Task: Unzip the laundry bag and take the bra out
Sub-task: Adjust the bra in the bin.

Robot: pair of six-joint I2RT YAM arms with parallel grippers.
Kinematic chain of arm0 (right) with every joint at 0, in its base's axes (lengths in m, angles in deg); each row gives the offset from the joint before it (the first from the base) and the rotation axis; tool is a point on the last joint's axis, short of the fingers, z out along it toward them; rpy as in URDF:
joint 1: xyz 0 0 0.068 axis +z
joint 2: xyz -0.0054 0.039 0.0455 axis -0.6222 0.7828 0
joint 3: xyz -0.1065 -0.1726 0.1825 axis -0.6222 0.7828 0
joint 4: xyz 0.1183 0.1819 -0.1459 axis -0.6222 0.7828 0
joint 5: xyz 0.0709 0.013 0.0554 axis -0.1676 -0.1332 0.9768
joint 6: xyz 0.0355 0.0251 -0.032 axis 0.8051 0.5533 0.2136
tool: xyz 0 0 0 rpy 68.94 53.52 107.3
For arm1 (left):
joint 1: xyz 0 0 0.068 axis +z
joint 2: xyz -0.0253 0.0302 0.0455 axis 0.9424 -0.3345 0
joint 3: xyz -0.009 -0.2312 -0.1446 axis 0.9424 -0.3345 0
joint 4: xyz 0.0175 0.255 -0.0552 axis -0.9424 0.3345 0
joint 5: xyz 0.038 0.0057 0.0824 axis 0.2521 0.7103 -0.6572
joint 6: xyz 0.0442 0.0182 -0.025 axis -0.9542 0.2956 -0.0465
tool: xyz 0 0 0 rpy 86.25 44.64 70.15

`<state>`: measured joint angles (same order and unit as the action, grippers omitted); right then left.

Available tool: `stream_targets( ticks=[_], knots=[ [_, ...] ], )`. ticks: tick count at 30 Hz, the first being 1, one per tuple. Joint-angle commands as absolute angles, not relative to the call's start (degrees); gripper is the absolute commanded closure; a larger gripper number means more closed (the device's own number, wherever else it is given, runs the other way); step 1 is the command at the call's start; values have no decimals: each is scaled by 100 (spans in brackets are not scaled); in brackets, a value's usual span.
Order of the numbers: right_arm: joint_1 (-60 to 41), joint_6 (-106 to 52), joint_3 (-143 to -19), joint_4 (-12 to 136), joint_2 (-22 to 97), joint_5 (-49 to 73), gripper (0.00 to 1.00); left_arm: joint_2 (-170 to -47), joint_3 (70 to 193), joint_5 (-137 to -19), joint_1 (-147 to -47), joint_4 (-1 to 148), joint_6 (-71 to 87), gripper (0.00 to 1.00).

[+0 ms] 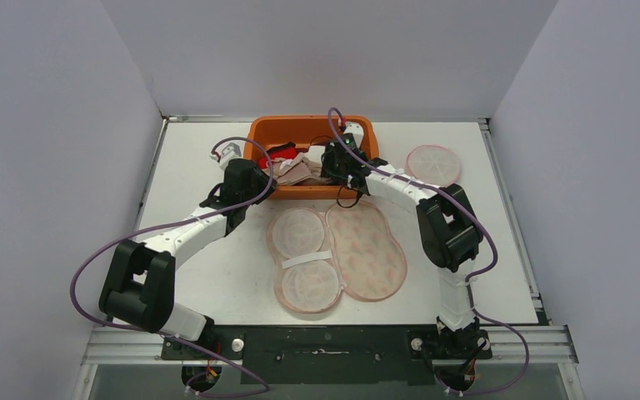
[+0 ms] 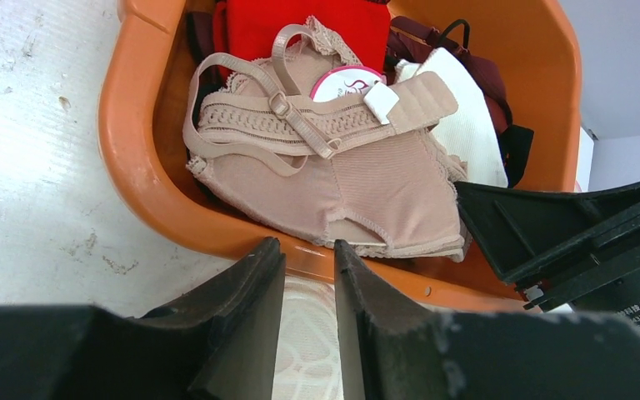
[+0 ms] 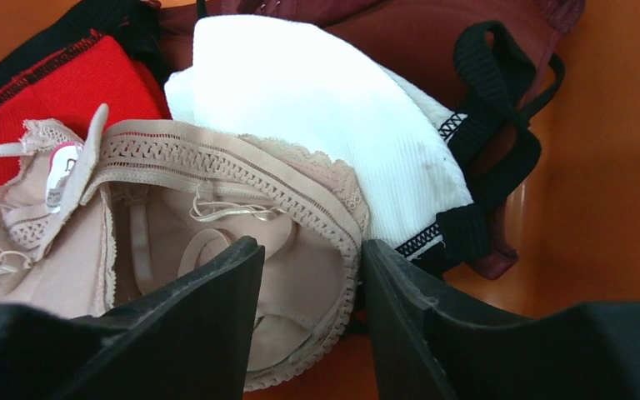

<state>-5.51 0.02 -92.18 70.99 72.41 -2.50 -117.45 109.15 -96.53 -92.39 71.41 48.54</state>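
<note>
The mesh laundry bag [image 1: 365, 250] with pink trim lies unzipped and spread flat on the table in front of the orange bin [image 1: 300, 125]. A beige bra [image 1: 296, 173] lies in the bin on top of other garments. It also shows in the left wrist view [image 2: 358, 183] and the right wrist view [image 3: 217, 208]. My left gripper [image 1: 273, 185] is slightly open and empty [image 2: 308, 246], just above the bin's near rim [image 2: 133, 158], with bag mesh [image 2: 308, 333] below it. My right gripper [image 1: 325, 172] is open inside the bin, its jaws astride the beige bra's lace edge [image 3: 312, 246].
The bin also holds a red garment [image 3: 67, 75], a white bra [image 3: 317, 108] and a dark maroon one with black straps [image 2: 483, 67]. A second round mesh bag [image 1: 433, 164] lies right of the bin. Walls enclose the table on three sides.
</note>
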Motion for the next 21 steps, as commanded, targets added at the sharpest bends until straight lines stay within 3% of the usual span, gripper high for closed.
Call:
stream_targets(
  ticks=[1,8,21],
  knots=[
    [-573,-5,-9332,6911,7242,-85,59,-11854,11005,-9727,-9197,7118,4853,73],
    [-570,-49,-9183,6738,7003,-219,94,-11941,11030,-9737,-9195,7117,4846,75],
    [-565,-709,-7605,4672,5594,-1205,95,-12468,11265,-9807,-9172,7058,4898,80]
  ],
)
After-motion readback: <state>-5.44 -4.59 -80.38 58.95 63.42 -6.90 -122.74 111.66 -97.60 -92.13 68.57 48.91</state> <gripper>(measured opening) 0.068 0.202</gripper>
